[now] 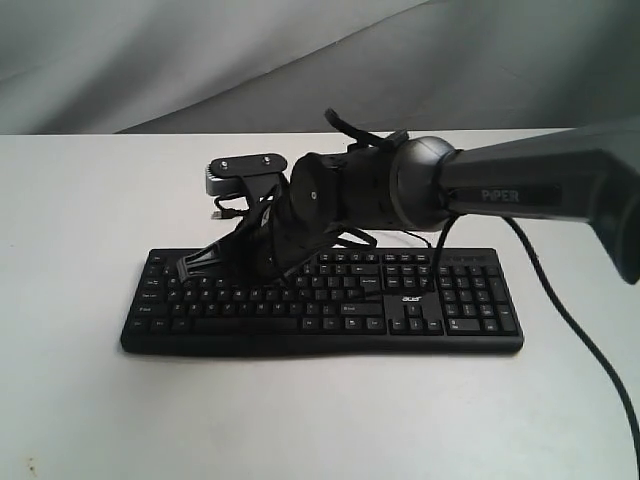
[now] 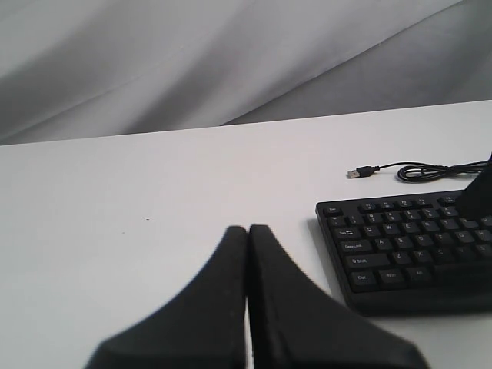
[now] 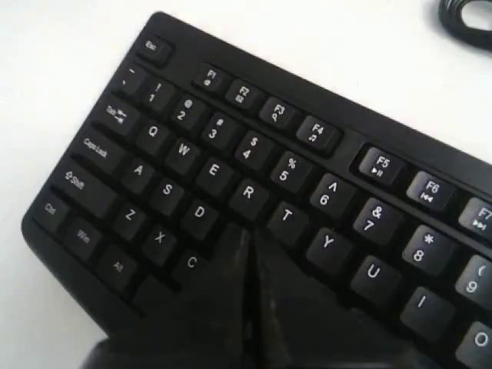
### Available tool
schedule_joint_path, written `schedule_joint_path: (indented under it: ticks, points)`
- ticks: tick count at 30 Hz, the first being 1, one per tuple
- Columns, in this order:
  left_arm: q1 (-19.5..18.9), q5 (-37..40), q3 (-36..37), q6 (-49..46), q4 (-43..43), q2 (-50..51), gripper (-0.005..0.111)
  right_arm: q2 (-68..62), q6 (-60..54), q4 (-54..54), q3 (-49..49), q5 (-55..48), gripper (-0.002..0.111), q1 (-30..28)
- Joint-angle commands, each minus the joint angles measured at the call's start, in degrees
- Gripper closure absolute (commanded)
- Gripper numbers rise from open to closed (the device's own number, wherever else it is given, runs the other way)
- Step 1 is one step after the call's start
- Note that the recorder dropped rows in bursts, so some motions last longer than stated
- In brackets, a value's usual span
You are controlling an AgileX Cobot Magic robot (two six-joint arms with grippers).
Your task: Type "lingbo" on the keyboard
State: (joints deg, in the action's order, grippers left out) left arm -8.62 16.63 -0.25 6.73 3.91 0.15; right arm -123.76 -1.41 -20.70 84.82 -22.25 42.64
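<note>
Exterior view: your keyboard (image 1: 340,320) lies flat on the white table (image 1: 90,400), at centre toward 6 o'clock. The right arm (image 1: 540,185) reaches in from 3 o'clock. The right gripper (image 1: 192,263) sits low over the keyboard's left half, pointing to 9 o'clock.

Left wrist view: the left gripper (image 2: 247,231) has its fingers pressed together on nothing, over bare table and apart from the keyboard's corner. The USB plug (image 2: 354,174) lies loose on the table.

Right wrist view: the right gripper's fingers are closed, empty, with their tips just beside the R key (image 3: 247,192) and T key (image 3: 286,216). You cannot confirm contact.
</note>
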Motion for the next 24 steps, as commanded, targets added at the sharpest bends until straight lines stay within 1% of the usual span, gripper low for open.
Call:
schedule_joint_path:
  ticks: [1, 8, 24]
  points:
    - [-0.11, -0.26, 0.25, 0.23, -0.46, -0.15, 0.106, -1.03, -1.11, 0.66, 1.01, -1.36, 0.108, 0.65]
    - [-0.11, -0.26, 0.25, 0.23, -0.46, -0.15, 0.106, -1.14, -2.79, 0.66, 0.98, -0.39, 0.108, 1.40]
    - [-0.11, -0.26, 0.25, 0.23, -0.46, -0.15, 0.106, -1.77, -0.76, 2.07, 0.98, 0.99, 0.108, 1.28]
